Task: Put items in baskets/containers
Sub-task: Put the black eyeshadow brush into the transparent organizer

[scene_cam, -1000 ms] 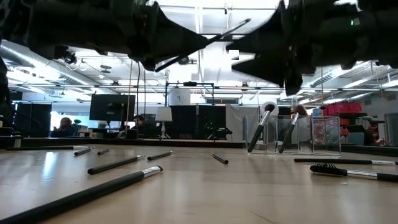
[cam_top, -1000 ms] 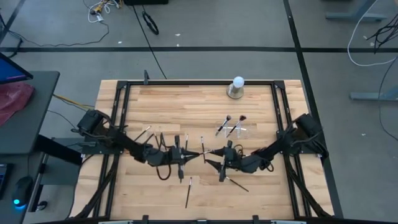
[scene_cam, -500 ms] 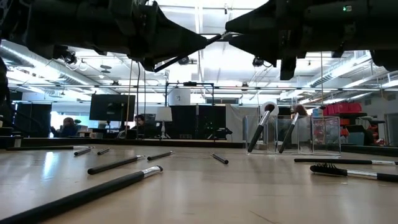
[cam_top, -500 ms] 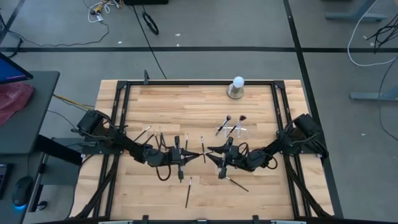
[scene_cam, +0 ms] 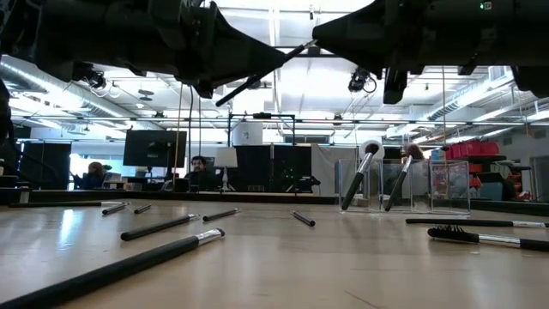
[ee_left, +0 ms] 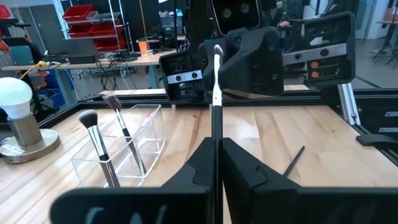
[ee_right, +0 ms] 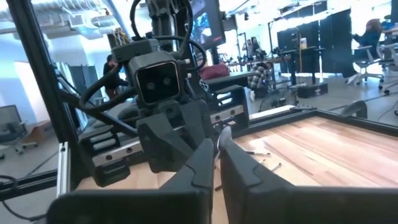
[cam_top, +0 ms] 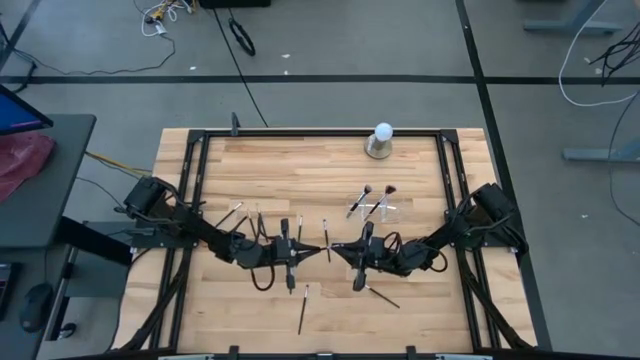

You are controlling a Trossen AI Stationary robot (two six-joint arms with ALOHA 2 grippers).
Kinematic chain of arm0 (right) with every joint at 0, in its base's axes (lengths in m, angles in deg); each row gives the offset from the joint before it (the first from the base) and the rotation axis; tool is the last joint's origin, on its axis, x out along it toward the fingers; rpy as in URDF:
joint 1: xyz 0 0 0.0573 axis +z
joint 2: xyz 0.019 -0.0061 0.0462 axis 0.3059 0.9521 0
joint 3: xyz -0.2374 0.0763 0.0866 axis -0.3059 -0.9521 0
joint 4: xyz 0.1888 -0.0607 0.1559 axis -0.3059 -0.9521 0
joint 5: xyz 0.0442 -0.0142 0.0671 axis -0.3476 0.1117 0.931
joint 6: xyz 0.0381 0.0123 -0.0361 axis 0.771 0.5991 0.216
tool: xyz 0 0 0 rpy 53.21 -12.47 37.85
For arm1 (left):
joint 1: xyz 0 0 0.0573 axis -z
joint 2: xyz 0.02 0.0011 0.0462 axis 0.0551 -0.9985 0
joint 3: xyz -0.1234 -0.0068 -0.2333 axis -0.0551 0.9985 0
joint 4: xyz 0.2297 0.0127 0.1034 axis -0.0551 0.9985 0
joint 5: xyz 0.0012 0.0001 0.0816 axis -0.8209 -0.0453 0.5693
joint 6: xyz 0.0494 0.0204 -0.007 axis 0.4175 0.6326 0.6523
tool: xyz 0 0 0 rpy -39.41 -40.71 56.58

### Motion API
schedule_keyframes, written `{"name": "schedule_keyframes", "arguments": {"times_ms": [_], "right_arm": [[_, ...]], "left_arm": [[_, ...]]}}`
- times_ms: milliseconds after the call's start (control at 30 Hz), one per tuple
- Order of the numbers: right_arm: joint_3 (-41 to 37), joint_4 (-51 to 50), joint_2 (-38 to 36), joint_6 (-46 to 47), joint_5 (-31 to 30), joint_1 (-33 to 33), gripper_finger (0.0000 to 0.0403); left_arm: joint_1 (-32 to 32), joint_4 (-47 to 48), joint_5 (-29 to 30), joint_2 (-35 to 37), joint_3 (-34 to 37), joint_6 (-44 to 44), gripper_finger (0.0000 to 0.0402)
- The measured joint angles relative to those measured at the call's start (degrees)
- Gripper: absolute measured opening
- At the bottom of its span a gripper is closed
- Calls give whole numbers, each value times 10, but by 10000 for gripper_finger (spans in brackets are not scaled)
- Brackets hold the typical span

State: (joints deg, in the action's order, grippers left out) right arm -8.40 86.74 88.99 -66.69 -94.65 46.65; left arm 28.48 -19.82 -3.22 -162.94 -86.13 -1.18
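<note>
Two brushes stand in the clear holder; many lie loose on the table. Mid-air, the left gripper and right gripper both clamp one brush.

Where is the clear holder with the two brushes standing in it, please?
In the high view, the clear holder sits right of the table's centre, between the white bulb and the right gripper.
</note>
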Motion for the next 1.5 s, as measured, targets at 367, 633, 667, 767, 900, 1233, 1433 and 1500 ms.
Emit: {"name": "schedule_keyframes", "arguments": {"times_ms": [367, 633, 667, 767, 900, 1233, 1433, 1500], "right_arm": [[0, -2, 0, -5, -6, 0, 3], [0, -82, -55, -64, -179, 39, 1], [0, -112, -74, -70, -212, 49, 1], [0, -236, -153, -69, -292, 82, 1], [0, -448, -285, 17, -361, 122, 0], [0, -1057, -602, 428, -233, 122, 0], [0, -1257, -694, 555, -184, 84, 0], [0, -1299, -705, 581, -166, 70, 0]], "left_arm": [[0, 14, -11, 0, 0, -6, 75], [0, 49, -15, 0, 0, -21, 220], [0, 52, -15, 0, 0, -24, 234], [0, 67, -14, 0, -1, -39, 265], [0, 83, -13, 0, 0, -62, 280], [0, 94, -13, 0, 0, -76, 267], [0, 97, -13, 0, 0, -76, 266], [0, 98, -13, 0, 0, -77, 266]]}}
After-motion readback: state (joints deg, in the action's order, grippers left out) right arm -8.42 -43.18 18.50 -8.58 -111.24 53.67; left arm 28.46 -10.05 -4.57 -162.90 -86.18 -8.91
